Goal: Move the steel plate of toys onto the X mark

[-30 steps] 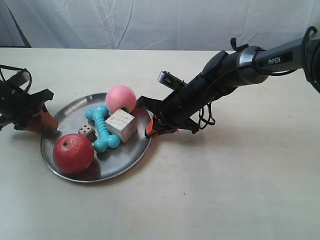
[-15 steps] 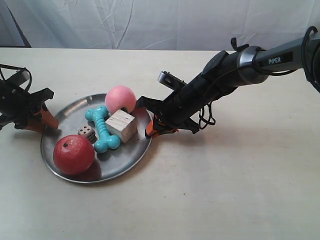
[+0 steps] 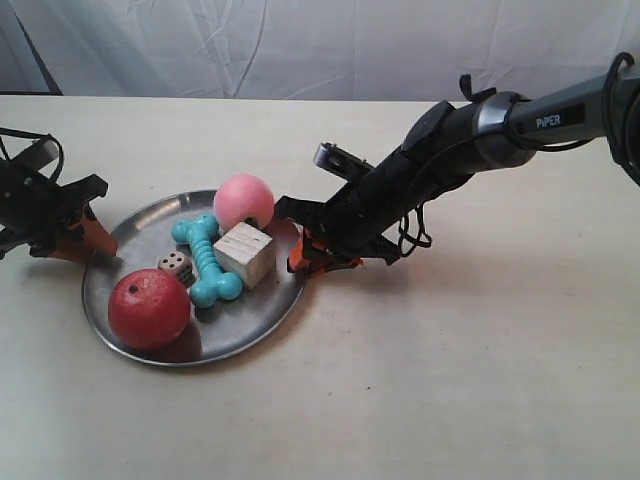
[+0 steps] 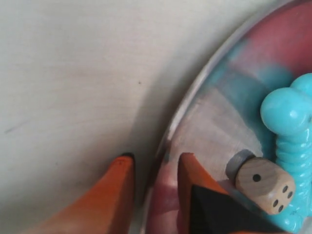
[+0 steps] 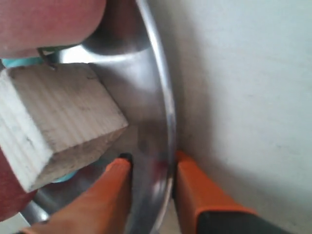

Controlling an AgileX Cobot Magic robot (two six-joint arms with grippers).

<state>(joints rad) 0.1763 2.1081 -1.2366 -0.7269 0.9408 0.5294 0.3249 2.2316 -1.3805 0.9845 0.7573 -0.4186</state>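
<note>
Left claw (image 4: pixel 155 160): orange fingers (image 4: pixel 112 195) part open around the rim of the plate (image 3: pixel 255 305). One finger is outside, over the table (image 3: pixel 450 380); the other is inside, on the metal, where its reflection shows. Just past the inner finger sits the die (image 4: pixel 265 184), dark dots showing. The bone (image 4: pixel 292 122) lies right beyond the die, farther from this claw.

Right claw (image 5: pixel 151 157): opening around the opposite rim, one finger each side of the edge. The cube (image 5: pixel 53 114) sits just inside its inner finger, a corner turned toward the claw. The pink ball (image 5: pixel 48 22) is next to the cube, also close to this claw, near the rim.

The plate spans the gap between the two claws, roughly level. Its underside touches the table. The red ball (image 3: pixel 149 308) sits nearer the left claw, well away from the right one, against the rim. All five toys lie inside the rim. The black right arm (image 3: pixel 470 140) comes in low and slanted over the table.
</note>
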